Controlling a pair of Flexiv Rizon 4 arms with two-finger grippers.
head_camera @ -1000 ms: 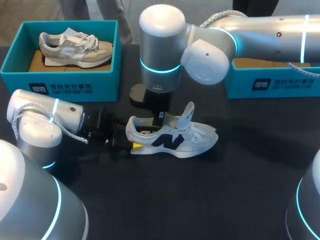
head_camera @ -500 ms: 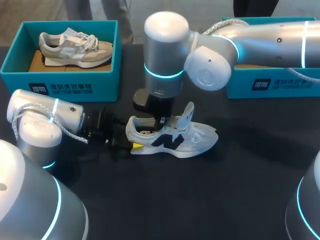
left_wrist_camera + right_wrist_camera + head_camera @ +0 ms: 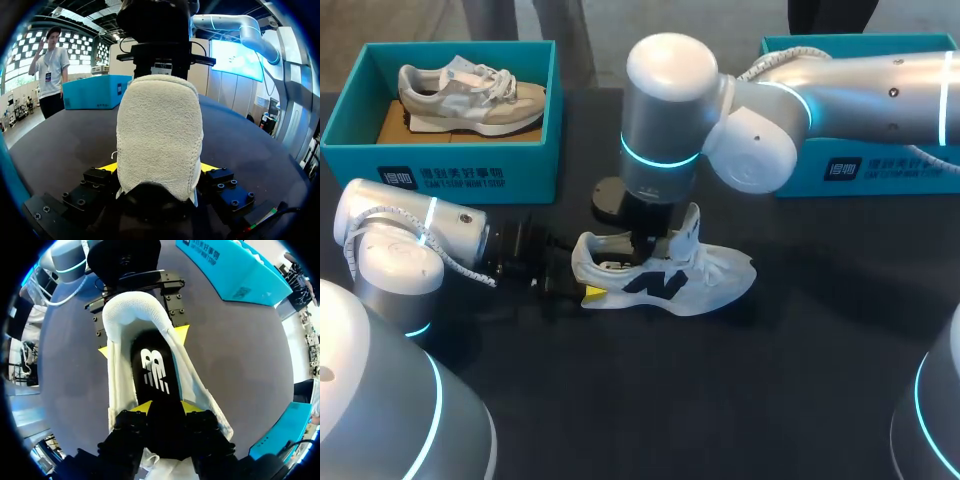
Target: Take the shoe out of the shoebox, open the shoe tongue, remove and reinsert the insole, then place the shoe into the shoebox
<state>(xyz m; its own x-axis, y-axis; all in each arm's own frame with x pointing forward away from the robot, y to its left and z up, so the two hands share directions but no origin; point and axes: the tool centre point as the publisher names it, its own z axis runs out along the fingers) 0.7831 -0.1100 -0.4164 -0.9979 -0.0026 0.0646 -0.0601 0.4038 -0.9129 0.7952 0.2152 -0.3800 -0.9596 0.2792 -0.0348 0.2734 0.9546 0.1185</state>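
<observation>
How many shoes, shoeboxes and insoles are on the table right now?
Shoes: 2, the white shoe on the table and the beige shoe in the left shoebox.
Shoeboxes: 2, both teal, the left shoebox and the right shoebox.
Insoles: 1, the black insole inside the white shoe.
Total: 5
</observation>
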